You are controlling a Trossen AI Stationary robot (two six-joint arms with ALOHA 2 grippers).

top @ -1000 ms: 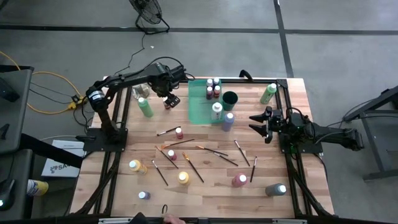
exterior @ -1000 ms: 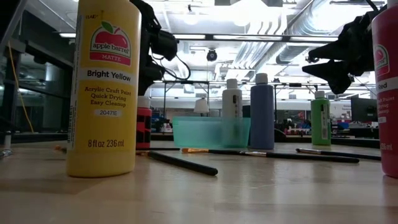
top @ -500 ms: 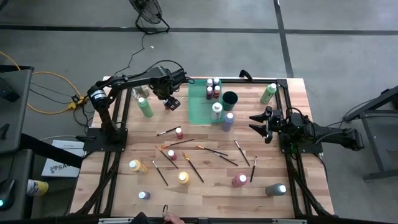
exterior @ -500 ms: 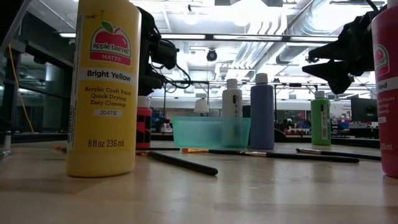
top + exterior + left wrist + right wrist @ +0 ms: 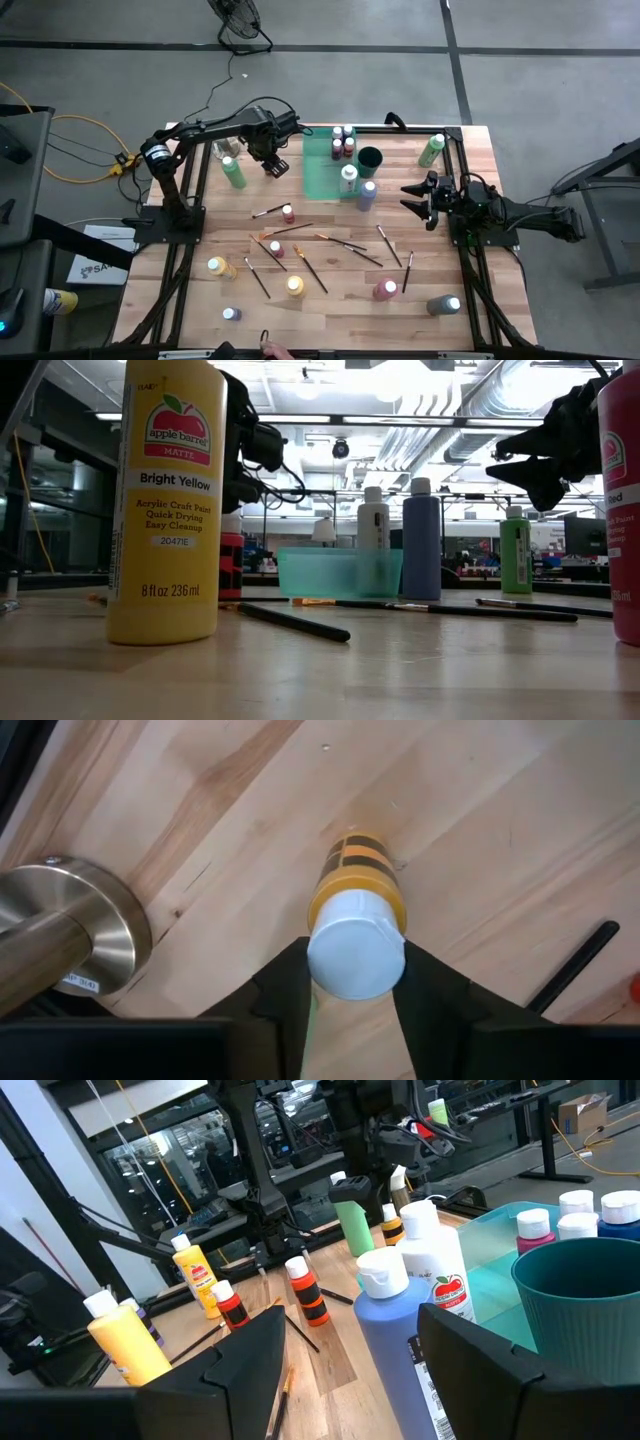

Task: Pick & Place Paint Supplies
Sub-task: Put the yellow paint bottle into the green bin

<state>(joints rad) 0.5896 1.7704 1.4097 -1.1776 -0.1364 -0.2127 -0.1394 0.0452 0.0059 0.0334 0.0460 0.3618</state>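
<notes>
Orange-and-black banded, the small paint bottle [image 5: 357, 915] stands upright on the wooden table [image 5: 440, 250] just beside the teal tray [image 5: 322, 165], on the tray's side toward the left arm's base. The left gripper [image 5: 270, 162] is down over it, and the left wrist view shows its two dark fingers [image 5: 283, 990] pressed against either side of the bottle's white cap, pinching it. A green bottle [image 5: 233, 172] stands a little farther from the tray on the same side. Inside the tray sit four small white-capped bottles [image 5: 343, 141]; at its opposite edge are a dark green cup [image 5: 370, 157], a white bottle [image 5: 348, 178] and a blue bottle [image 5: 367, 193]. The right gripper [image 5: 412, 198] hovers beyond the blue bottle, fingers spread and holding nothing. Thin paintbrushes [image 5: 345, 244] and more bottles lie scattered over the table's near half, well apart from the tray
</notes>
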